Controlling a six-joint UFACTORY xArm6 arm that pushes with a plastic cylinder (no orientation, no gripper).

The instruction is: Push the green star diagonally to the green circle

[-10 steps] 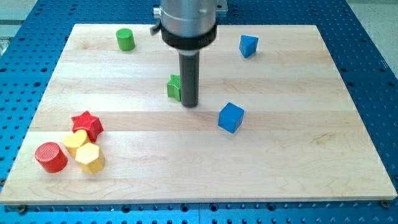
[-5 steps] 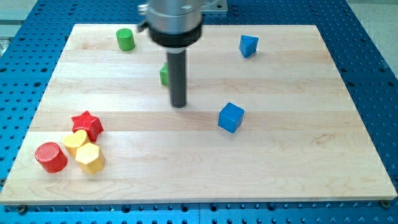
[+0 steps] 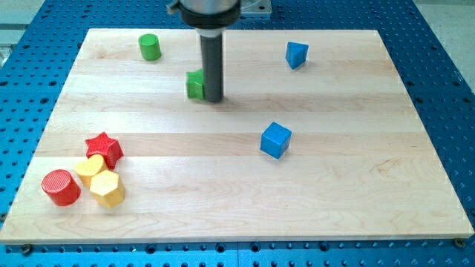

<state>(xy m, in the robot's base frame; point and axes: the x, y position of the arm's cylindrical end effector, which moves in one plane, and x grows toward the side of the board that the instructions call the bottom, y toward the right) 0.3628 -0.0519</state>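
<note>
The green star [image 3: 195,85] lies on the wooden board [image 3: 334,185], left of the board's middle toward the view's top, partly hidden by my rod. My tip [image 3: 213,99] touches the star's right side. The green circle [image 3: 149,47], a short cylinder, stands near the board's top left, up and to the left of the star, with a gap between them.
A blue block [image 3: 296,54] sits at the top right and a blue cube [image 3: 275,139] right of centre. At the bottom left cluster a red star [image 3: 105,148], a red cylinder [image 3: 60,187], a yellow block [image 3: 90,169] and a yellow hexagon [image 3: 107,188].
My tip has moved up the view and slightly left. The green star has slid up and to the left, closer to the green circle.
</note>
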